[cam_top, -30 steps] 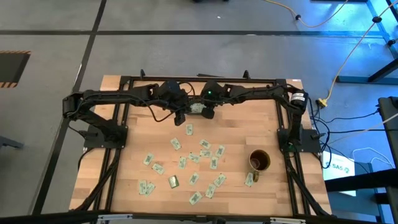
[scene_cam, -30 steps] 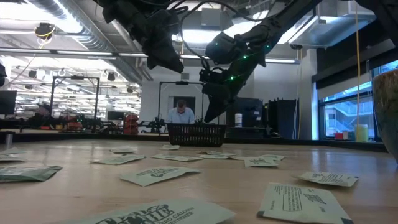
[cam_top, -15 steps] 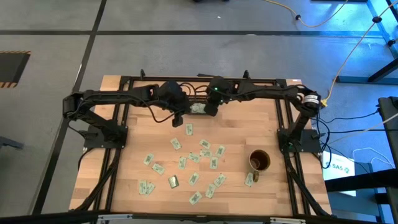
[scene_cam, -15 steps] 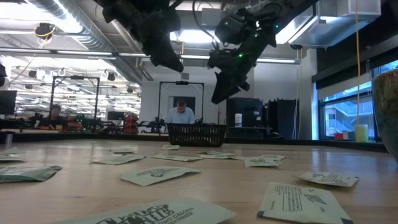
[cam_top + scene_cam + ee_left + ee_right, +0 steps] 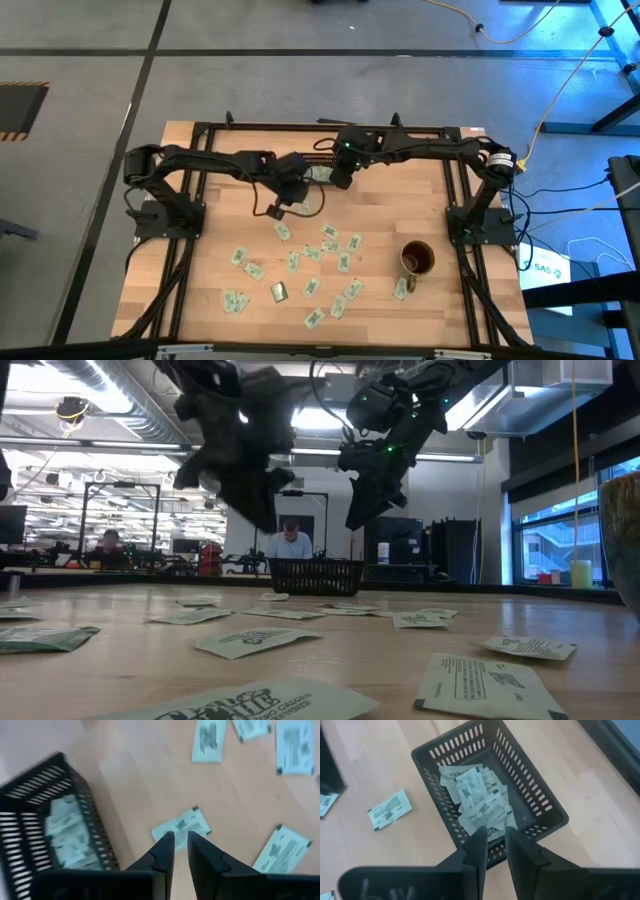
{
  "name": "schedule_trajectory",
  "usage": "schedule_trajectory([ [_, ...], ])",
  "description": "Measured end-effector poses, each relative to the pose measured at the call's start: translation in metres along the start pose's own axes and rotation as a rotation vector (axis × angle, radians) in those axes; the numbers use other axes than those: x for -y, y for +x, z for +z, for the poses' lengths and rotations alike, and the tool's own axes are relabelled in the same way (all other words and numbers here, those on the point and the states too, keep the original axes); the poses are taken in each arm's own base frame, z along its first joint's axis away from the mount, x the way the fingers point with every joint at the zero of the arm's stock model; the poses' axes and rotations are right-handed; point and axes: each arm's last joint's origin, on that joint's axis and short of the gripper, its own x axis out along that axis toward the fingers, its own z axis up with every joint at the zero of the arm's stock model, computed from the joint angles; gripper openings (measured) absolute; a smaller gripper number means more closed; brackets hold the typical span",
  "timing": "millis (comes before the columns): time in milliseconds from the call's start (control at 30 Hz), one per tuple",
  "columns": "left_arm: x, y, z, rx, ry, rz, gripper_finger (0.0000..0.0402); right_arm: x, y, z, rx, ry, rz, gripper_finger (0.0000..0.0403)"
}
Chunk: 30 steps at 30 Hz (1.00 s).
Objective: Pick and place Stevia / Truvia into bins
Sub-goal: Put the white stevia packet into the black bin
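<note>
The right gripper [image 5: 492, 842] hangs narrowly parted and empty above the black slatted plastic bin [image 5: 540, 795]. The left gripper [image 5: 180, 851], narrowly parted and empty, must descend on 1 pale green paper packet [image 5: 181, 826].

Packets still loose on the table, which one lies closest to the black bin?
The lone packet just beside the bin, directly under the left end effector; every other loose packet lies farther out across the table.
</note>
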Motion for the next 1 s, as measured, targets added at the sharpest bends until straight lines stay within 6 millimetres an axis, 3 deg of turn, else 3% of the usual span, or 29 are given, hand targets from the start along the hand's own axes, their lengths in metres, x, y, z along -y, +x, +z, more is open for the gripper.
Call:
schedule_trajectory([
  [400,0.008,0.054,-0.005,-0.164,0.284,0.001,0.0064,0.003,-0.024,-0.015,-0.157,0.023,-0.048,0.0073],
  [767,0.008,0.065,-0.007,-0.166,0.281,-0.016,0.0084,-0.004,-0.085,-0.005,0.042,0.036,-0.024,0.0073],
  [1000,0.010,0.078,-0.012,-0.198,0.274,-0.058,0.0066,-0.012,-0.096,-0.005,0.074,0.037,-0.001,0.0073],
])
